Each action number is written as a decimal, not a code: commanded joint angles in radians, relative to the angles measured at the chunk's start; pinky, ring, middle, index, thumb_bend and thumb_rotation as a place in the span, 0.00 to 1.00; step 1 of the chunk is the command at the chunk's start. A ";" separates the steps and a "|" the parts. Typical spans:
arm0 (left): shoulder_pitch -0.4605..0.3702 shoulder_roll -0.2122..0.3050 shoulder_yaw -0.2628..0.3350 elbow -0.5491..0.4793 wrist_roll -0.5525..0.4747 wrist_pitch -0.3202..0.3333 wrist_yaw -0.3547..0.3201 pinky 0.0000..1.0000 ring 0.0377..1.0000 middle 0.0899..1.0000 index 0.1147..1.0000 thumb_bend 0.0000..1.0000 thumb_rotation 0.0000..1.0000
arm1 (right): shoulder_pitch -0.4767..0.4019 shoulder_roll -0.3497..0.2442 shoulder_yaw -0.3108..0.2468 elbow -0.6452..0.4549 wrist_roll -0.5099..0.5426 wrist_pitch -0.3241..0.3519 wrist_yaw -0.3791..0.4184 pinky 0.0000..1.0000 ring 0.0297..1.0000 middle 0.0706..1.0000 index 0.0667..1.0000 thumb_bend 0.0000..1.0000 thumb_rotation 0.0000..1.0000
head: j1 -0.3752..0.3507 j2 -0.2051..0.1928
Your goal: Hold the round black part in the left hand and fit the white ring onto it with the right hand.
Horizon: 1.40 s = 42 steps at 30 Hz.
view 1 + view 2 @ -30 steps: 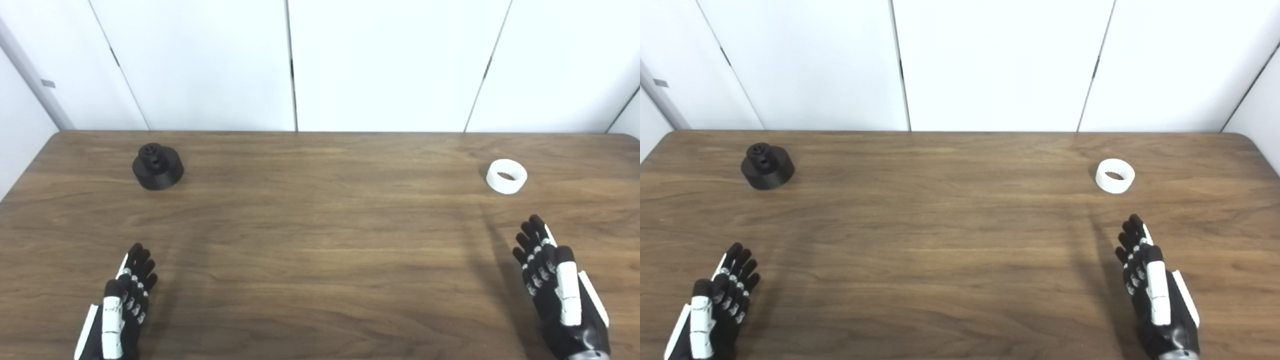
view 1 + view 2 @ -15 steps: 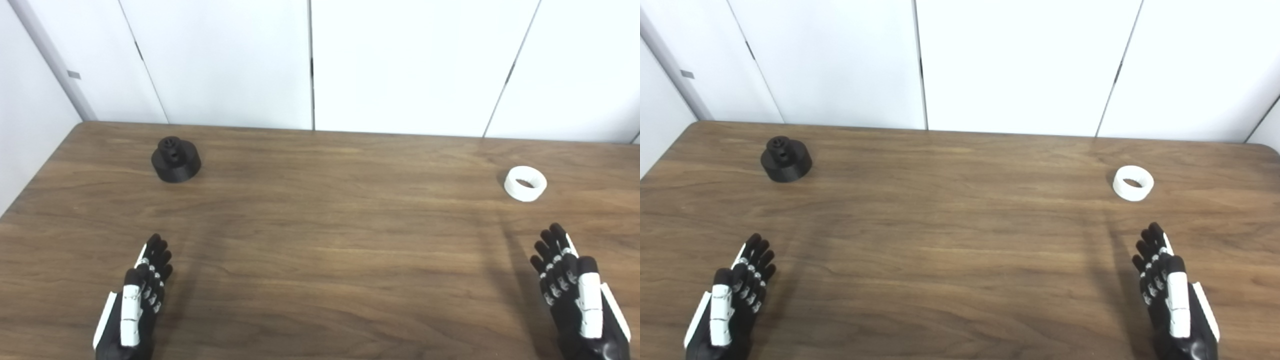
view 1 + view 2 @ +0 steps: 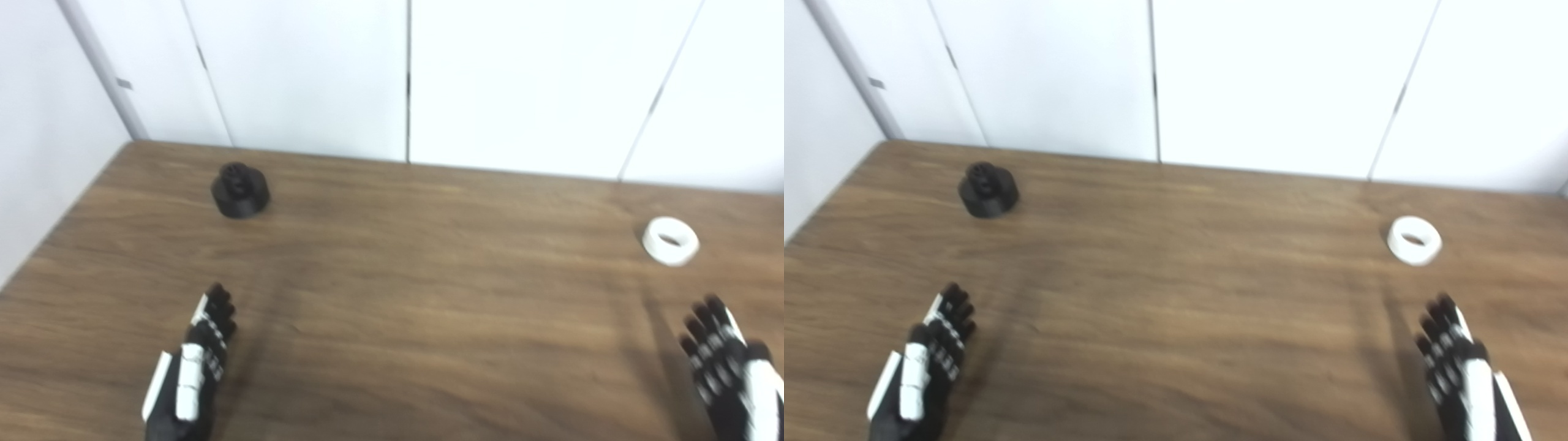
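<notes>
Hands (image 3: 922, 367) (image 3: 1464, 367) empty, fingers spread, low in frame.
Black part (image 3: 988, 190) upper left, white ring (image 3: 1414, 240) right: untouched; reaching comes next.

— Colours? Round part (image 3: 240, 190) is solid black, ring (image 3: 670, 240) plain white.
— And brown wood grain on the tabletop (image 3: 429, 294); both hands black with white panels, left hand (image 3: 190, 373), right hand (image 3: 1464, 373).

A wood-grain table (image 3: 429, 288) is seen, backed by white wall panels (image 3: 520, 79) split by dark seams.
</notes>
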State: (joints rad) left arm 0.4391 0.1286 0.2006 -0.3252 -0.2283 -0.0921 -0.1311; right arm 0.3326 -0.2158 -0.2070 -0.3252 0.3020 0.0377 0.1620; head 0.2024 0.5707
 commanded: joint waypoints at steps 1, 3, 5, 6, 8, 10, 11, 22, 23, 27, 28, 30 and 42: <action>0.002 -0.001 -0.008 -0.018 0.013 -0.038 0.000 1.00 1.00 1.00 1.00 0.71 0.95 | -0.014 -0.019 -0.009 -0.002 0.014 -0.058 0.020 1.00 1.00 1.00 1.00 0.65 1.00 | 0.009 -0.004; 0.004 -0.005 -0.014 -0.021 0.020 -0.039 0.004 1.00 1.00 1.00 1.00 0.72 0.94 | -0.013 -0.025 -0.009 0.005 0.011 -0.068 0.028 1.00 1.00 1.00 1.00 0.68 1.00 | 0.025 -0.016; 0.007 -0.011 -0.019 -0.025 0.025 -0.040 0.009 1.00 1.00 1.00 1.00 0.72 0.93 | -0.013 -0.025 -0.012 0.009 0.015 -0.069 0.031 1.00 1.00 1.00 1.00 0.72 1.00 | 0.038 -0.031; 0.009 -0.013 -0.021 -0.025 0.027 -0.040 0.010 1.00 1.00 1.00 1.00 0.72 0.93 | -0.012 -0.023 -0.013 0.009 0.016 -0.067 0.031 1.00 1.00 1.00 1.00 0.72 1.00 | 0.042 -0.035; 0.009 -0.017 -0.026 -0.023 0.035 -0.045 0.014 1.00 1.00 1.00 1.00 0.72 0.93 | -0.012 -0.018 -0.017 0.006 0.019 -0.067 0.029 1.00 1.00 1.00 1.00 0.67 1.00 | 0.054 -0.049; 0.009 -0.020 -0.030 -0.018 0.037 -0.052 0.015 1.00 1.00 1.00 1.00 0.72 0.93 | -0.013 -0.017 -0.019 0.008 0.024 -0.070 0.032 1.00 1.00 1.00 1.00 0.63 1.00 | 0.060 -0.059; 0.011 -0.021 -0.033 -0.016 0.035 -0.055 0.015 1.00 1.00 1.00 1.00 0.72 0.92 | -0.013 -0.017 -0.021 0.011 0.027 -0.072 0.035 1.00 1.00 1.00 1.00 0.61 1.00 | 0.065 -0.062; 0.020 -0.025 -0.050 -0.017 0.050 -0.060 0.027 1.00 1.00 1.00 1.00 0.69 0.92 | -0.018 -0.022 -0.032 0.029 0.025 -0.076 0.034 1.00 1.00 1.00 1.00 0.56 1.00 | 0.079 -0.068; 0.019 -0.024 -0.050 -0.015 0.049 -0.060 0.027 1.00 1.00 1.00 1.00 0.69 0.91 | -0.018 -0.021 -0.032 0.029 0.026 -0.078 0.035 1.00 1.00 1.00 1.00 0.55 1.00 | 0.075 -0.067; 0.016 -0.017 -0.051 -0.004 0.050 -0.073 0.025 1.00 1.00 1.00 1.00 0.69 0.92 | -0.020 -0.023 -0.029 0.037 0.027 -0.085 0.042 1.00 1.00 1.00 1.00 0.54 1.00 | 0.067 -0.076; 0.015 -0.016 -0.052 -0.002 0.051 -0.075 0.024 1.00 1.00 1.00 1.00 0.69 0.92 | -0.020 -0.024 -0.028 0.041 0.026 -0.088 0.044 1.00 1.00 1.00 1.00 0.54 1.00 | 0.067 -0.076; 0.014 -0.017 -0.052 0.002 0.050 -0.076 0.025 1.00 1.00 1.00 1.00 0.69 0.92 | -0.020 -0.025 -0.026 0.048 0.027 -0.093 0.049 1.00 1.00 1.00 1.00 0.54 1.00 | 0.066 -0.082; 0.007 -0.020 -0.058 0.033 0.073 -0.098 0.035 1.00 1.00 1.00 1.00 0.72 0.89 | -0.029 -0.020 -0.022 0.080 0.037 -0.121 0.060 1.00 1.00 1.00 1.00 0.54 1.00 | 0.074 -0.139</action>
State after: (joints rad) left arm 0.4509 0.1167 0.1466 -0.2920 -0.1625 -0.1781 -0.1053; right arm 0.3266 -0.2241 -0.2256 -0.2315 0.3235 -0.0330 0.2053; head 0.2715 0.4387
